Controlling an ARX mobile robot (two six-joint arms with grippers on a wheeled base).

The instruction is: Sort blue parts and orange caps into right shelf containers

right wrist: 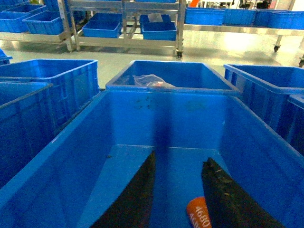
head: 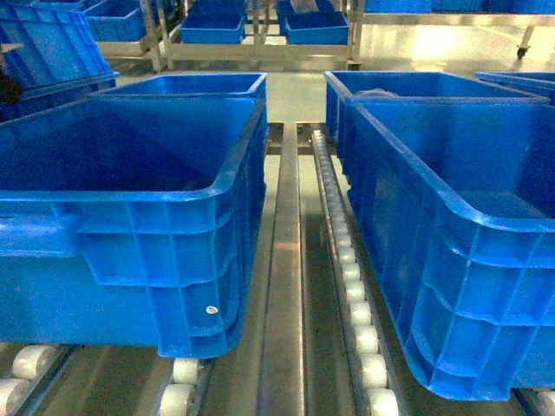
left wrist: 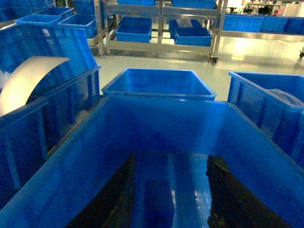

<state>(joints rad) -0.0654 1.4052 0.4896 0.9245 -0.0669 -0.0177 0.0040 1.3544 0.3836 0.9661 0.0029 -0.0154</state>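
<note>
From the head view, two big blue crates sit up front on the roller rack: the left crate (head: 130, 225) at about nine o'clock and the right crate (head: 460, 251) at three o'clock, a bare steel rail (head: 283, 286) and a line of white rollers (head: 351, 286) between them. Behind each stands one more crate, so four in the near cluster, with further crates on the far shelving (head: 260, 35) at twelve o'clock.

Only a bit of the left arm shows in the head view, at the left edge. The left gripper (left wrist: 168, 199) hangs inside the left crate with its two dark fingers (left wrist: 228, 199) spread wide, and one blue part (left wrist: 158, 204) lies on the crate floor between them. The right gripper (right wrist: 175, 199) hangs inside the right crate, fingers likewise apart, gripping nothing; one orange cap (right wrist: 198, 213) rests on the floor at five o'clock, against the right-hand finger. In the crate behind (right wrist: 171, 76), at twelve o'clock, lies one clear plastic bag (right wrist: 152, 81) with something orange in it.
</note>
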